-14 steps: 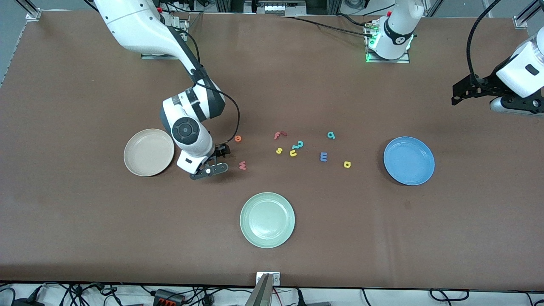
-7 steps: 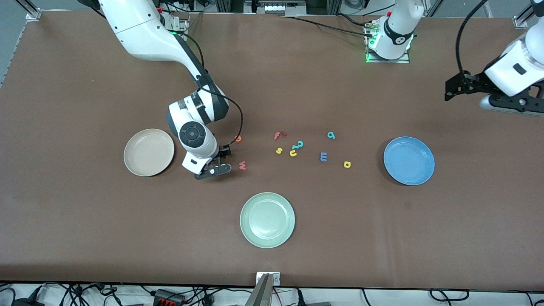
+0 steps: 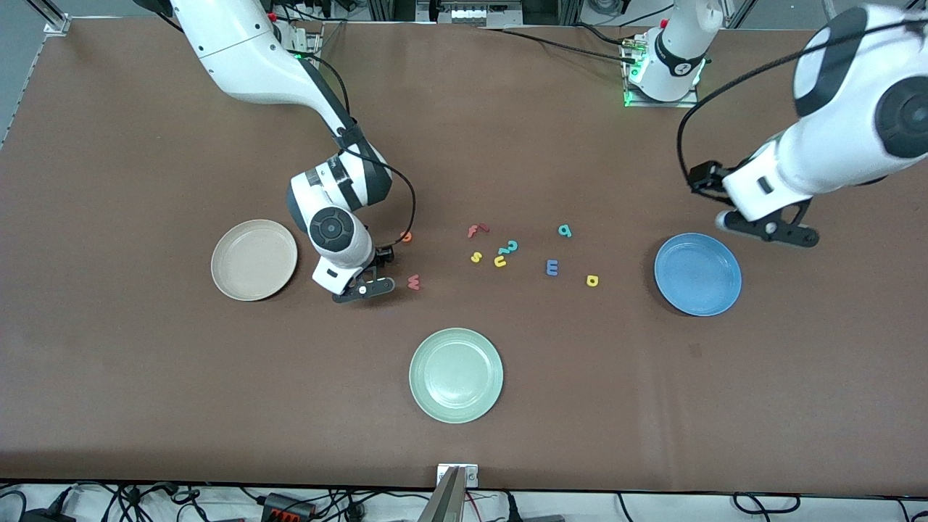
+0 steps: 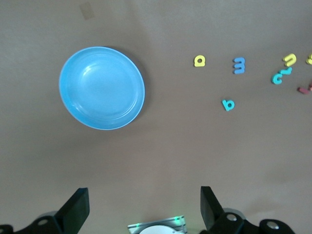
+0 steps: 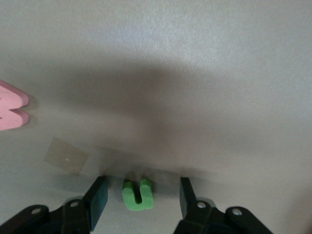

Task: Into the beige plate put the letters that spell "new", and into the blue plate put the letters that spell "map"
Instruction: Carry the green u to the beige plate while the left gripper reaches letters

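White right arm bends low; my right gripper (image 5: 139,195) stands parted, small green foam n (image 5: 137,193) between its fingers, untouched. Left gripper (image 4: 141,209) hangs open.

The brown table (image 3: 145,377) carried three round plates, beige (image 3: 254,259), pale green (image 3: 456,375) and blue (image 3: 697,274), plus scattered toy letters.

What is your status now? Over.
Right gripper low, jaws open around green n, not touching. Left gripper open, up beside blue plate. Salmon w close by, clear of jaws.
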`<state>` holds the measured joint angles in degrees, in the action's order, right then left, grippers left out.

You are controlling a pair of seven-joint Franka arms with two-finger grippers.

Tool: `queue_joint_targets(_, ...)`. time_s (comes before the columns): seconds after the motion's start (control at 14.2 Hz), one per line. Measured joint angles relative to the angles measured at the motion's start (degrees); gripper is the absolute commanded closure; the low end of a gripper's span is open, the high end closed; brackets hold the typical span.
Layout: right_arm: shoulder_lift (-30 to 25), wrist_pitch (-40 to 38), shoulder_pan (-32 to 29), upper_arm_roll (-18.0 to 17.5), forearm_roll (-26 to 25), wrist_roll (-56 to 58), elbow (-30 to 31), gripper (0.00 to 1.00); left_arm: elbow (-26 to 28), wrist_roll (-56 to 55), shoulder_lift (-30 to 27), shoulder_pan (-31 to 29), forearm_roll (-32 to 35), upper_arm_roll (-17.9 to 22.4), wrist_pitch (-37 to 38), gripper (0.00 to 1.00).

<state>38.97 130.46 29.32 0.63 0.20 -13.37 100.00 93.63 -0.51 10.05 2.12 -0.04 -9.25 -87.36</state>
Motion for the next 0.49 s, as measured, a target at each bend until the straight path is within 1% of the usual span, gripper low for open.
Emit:
queue_joint_targets(0.14,-0.02,-0.22,0.08,-0.03,0.02,-0.02,0.09,0.44,0.18,-2.69,3.06,0.16,0.0,-1.55,-3.21,0.0)
queue_joint_targets(0.28,-0.12,-0.61,0.17,-0.15,0.13,-0.03,0.08,0.58,0.46,-3.6,6.92,0.98,0.0,-2.49,-7.98,0.0)
queue_joint_targets(0.35,-0.22,-0.63,0.18,-0.27,0.27,-0.03,0.07,0.67,0.6,-3.61,8.96,1.57,0.0,-2.59,-10.66,0.0)
queue_joint_targets(0.49,-0.34,-0.77,0.21,-0.4,0.41,-0.06,0.1,0.79,1.59,-3.62,13.08,3.45,0.0,-2.74,-17.4,0.0)
